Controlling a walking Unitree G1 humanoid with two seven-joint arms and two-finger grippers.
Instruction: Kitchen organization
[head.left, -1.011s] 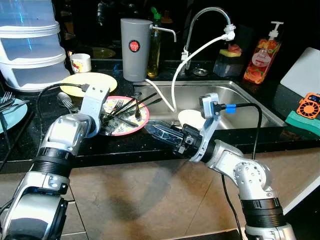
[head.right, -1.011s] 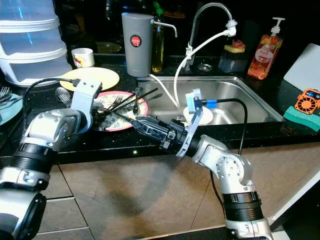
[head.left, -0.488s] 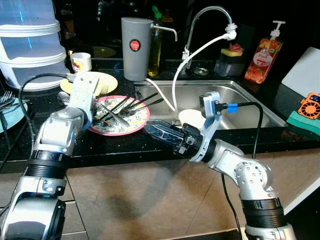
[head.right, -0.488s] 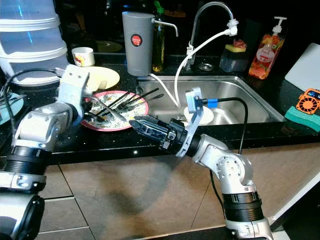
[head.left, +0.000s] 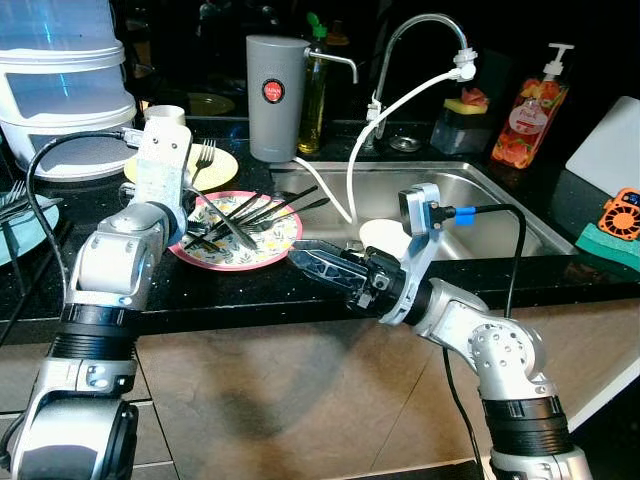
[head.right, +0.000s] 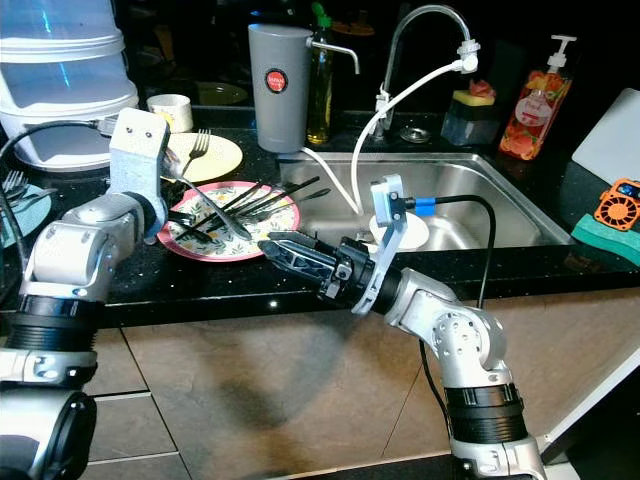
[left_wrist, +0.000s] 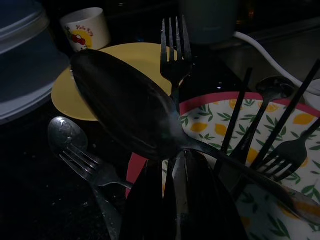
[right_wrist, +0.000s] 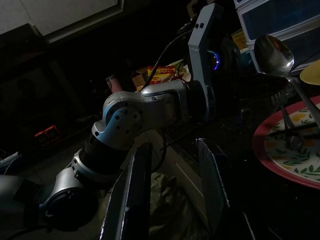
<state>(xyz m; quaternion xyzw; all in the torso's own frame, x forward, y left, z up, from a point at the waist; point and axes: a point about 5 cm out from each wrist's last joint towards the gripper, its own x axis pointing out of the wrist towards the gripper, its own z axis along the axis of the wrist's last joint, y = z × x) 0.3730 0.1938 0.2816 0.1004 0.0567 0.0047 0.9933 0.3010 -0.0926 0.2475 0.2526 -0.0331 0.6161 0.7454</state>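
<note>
Now left tool (left_wrist: 170, 175) lifts spoon (left_wrist: 125, 102) and fork (left_wrist: 174, 52) above plate (head.left: 262, 252).

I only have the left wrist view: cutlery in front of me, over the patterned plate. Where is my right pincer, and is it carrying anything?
Observer: The right pincer hovers at the counter's front edge, just right of the patterned plate. Its fingers are open and hold nothing.
Operator: What's in the sink?
Observer: A small white dish lies in the sink, and a white hose hangs from the faucet into it.
Operator: Anything at the far left of the counter?
Observer: A light blue plate with forks lying on it.
</note>
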